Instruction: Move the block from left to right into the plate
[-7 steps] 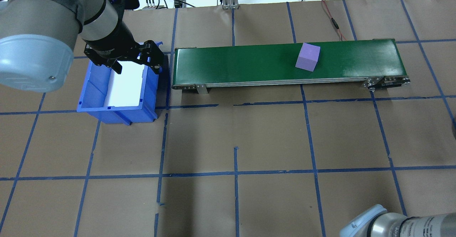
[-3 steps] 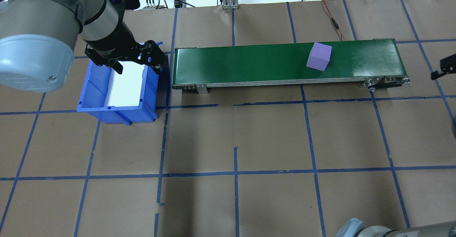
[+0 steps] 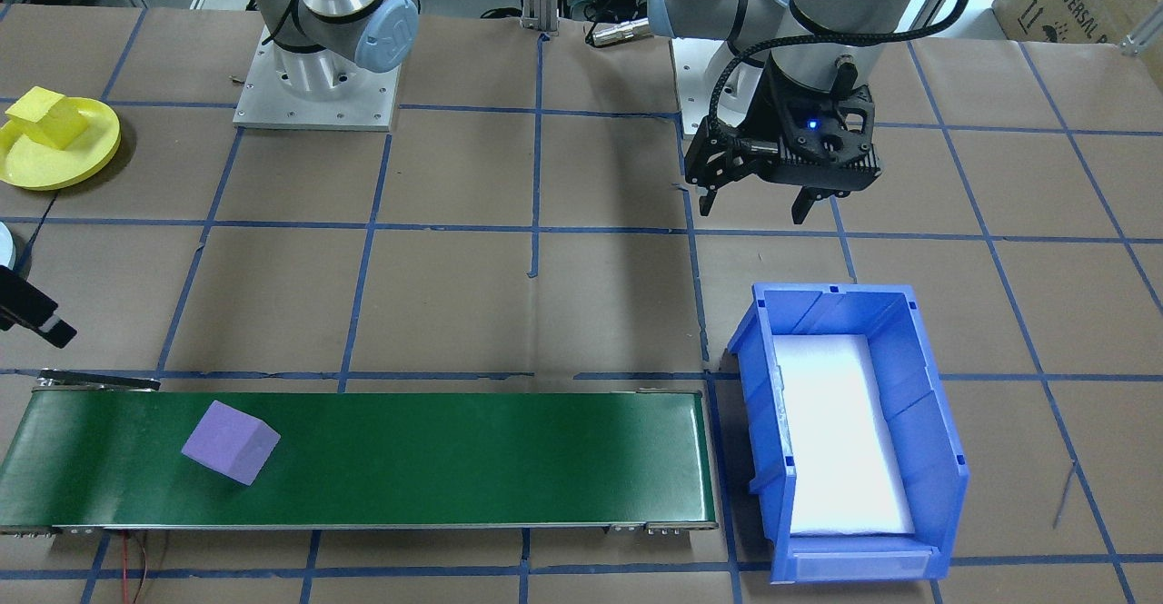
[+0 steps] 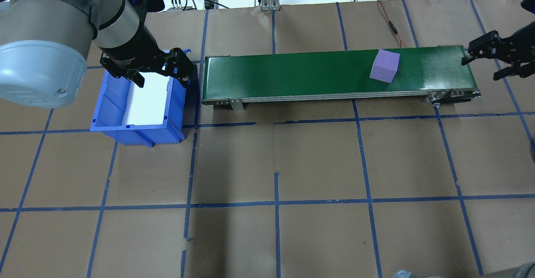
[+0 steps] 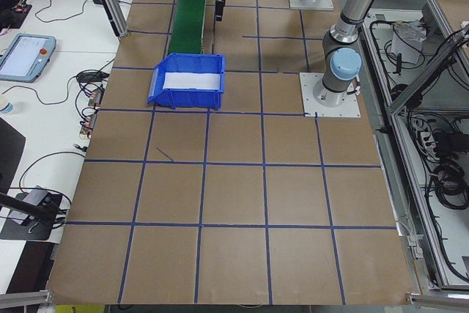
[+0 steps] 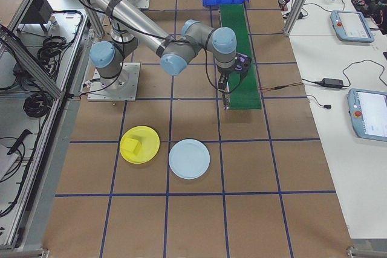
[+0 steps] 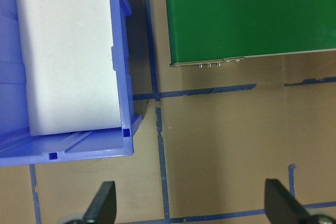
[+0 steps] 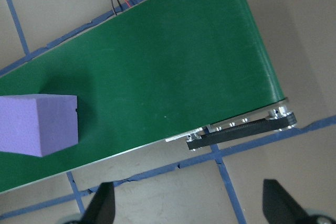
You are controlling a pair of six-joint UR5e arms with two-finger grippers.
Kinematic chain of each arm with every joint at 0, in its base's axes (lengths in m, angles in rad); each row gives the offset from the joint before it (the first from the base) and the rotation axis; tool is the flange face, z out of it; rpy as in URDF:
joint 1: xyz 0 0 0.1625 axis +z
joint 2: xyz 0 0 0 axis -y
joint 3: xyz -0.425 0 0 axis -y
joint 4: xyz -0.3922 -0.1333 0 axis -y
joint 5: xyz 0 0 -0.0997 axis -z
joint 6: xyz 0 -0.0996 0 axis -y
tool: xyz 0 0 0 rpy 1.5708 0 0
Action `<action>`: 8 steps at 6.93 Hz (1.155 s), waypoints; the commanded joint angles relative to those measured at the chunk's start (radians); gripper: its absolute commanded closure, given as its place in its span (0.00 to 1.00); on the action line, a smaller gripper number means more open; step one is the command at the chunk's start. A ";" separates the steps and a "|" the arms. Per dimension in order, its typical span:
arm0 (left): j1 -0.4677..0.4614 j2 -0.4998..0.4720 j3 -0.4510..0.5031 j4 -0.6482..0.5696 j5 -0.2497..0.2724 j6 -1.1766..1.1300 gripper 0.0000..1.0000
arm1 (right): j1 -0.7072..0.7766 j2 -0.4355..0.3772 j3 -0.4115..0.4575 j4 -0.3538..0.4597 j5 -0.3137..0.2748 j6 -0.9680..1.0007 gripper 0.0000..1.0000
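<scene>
Block [image 4: 385, 65], purple, sits on green belt [image 4: 292, 71] near its right end, tilted to the belt edges, touching neither gripper. Right gripper [image 4: 489, 62] hovers just past that belt end, jaws spread wide, holding nothing; its wrist view shows both fingertips [image 8: 102, 203] far apart with the block at frame left. Left gripper [image 4: 161, 71] hangs over bare table beside blue bin [image 4: 109, 115], jaws wide, empty. White foam [image 4: 148, 100] lines the bin. 2 plates off to the right: yellow plate [image 6: 139, 144] carrying a yellow block [image 6: 134, 145], blue plate [image 6: 189, 159] bare.
</scene>
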 commanded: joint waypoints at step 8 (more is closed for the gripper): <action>0.000 0.000 -0.001 -0.003 0.003 0.002 0.00 | 0.107 0.164 -0.055 -0.162 0.069 0.326 0.00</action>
